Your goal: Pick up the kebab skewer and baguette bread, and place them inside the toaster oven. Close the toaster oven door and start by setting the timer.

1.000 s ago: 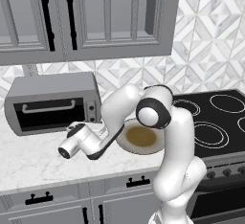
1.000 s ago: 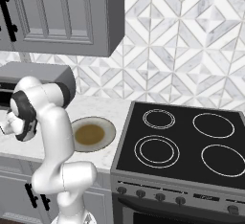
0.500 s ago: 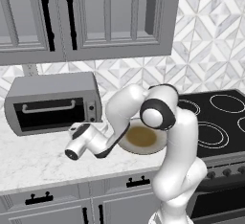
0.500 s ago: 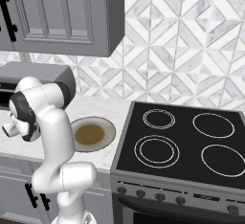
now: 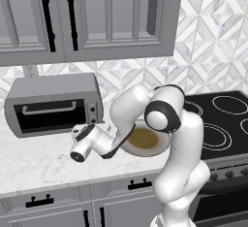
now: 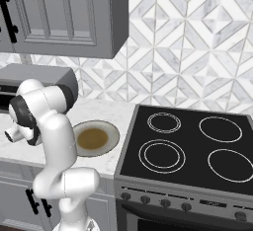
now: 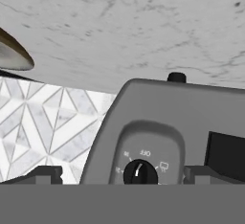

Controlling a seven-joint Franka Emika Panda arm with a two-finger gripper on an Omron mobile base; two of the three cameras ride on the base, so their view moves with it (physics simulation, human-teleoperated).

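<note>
Marble counter (image 5: 34, 165): toaster oven (image 5: 53, 105) door shut; plate (image 6: 96, 138) bare; claw (image 7: 122, 176) open, facing knob (image 7: 140, 173).

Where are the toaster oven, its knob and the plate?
Toaster oven (image 5: 53, 88): left base view, top panel.
Knob (image 7: 140, 173): hand view, dial face.
Plate (image 6: 111, 135): right base view, right rim.

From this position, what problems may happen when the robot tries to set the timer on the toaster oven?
1. In the hand view, the knob sits low between the open gripper's fingertips and appears upside down, so a turn may go the wrong way.
2. The toaster oven has another knob close by on its panel; the fingertips may catch the wrong one.
3. The plate lies right beside the arm; a wide swing may push it.
</note>
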